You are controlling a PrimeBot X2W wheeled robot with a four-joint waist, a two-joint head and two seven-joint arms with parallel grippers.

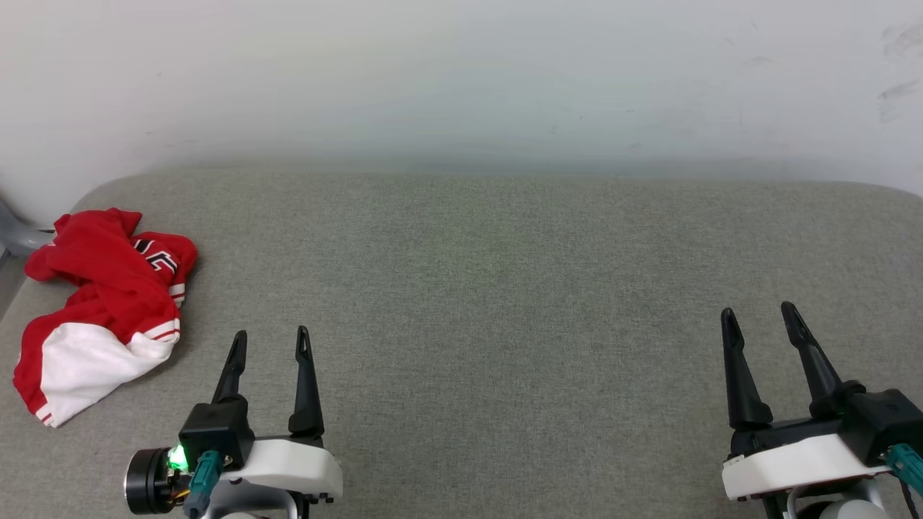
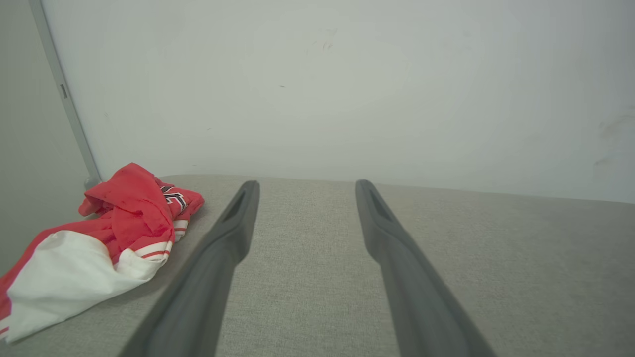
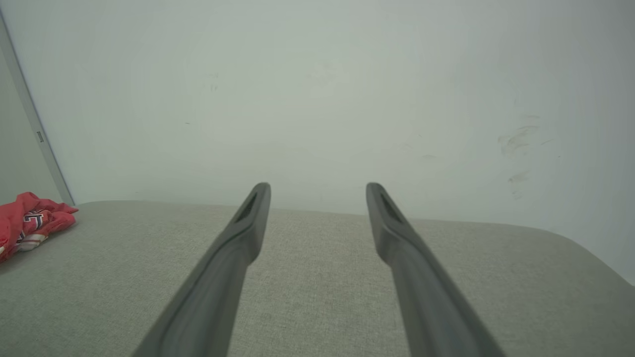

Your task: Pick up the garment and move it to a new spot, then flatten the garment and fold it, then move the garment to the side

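- At the far left of the grey cushion (image 1: pixel 505 288), close to its left edge, the garment (image 1: pixel 101 310) lies crumpled in a heap. The red body is bunched on the far side, and a white sleeve with red-and-white striped trim spreads toward the near side. Part of the black, white-outlined lettering shows on a fold.
- Near, and just right of that heap, the left gripper (image 1: pixel 272 333) is released, its two dark fingers spread wide and pointing toward the far wall (image 1: pixel 461 72). A strip of bare cushion lies between its left finger and the striped trim.
- In the left wrist view, the left gripper (image 2: pixel 306 184) frames plain grey fabric in its gap. The garment (image 2: pixel 99 248) sits to the left of the left finger, apart from it.
- A small green light (image 1: pixel 175 455) glows at the left gripper's wrist.
- At the near right, the right gripper (image 1: pixel 758 310) is also released and spread wide, its fingers leaning slightly left.
- In the right wrist view, the right gripper (image 3: pixel 318 186) has cushion and wall showing between its fingers. The garment (image 3: pixel 30 220) is well apart from it, at the far left.
- Both grippers' fingertips hang well above the cushion.
- A grey post (image 2: pixel 64 99) stands against the wall just behind the garment.
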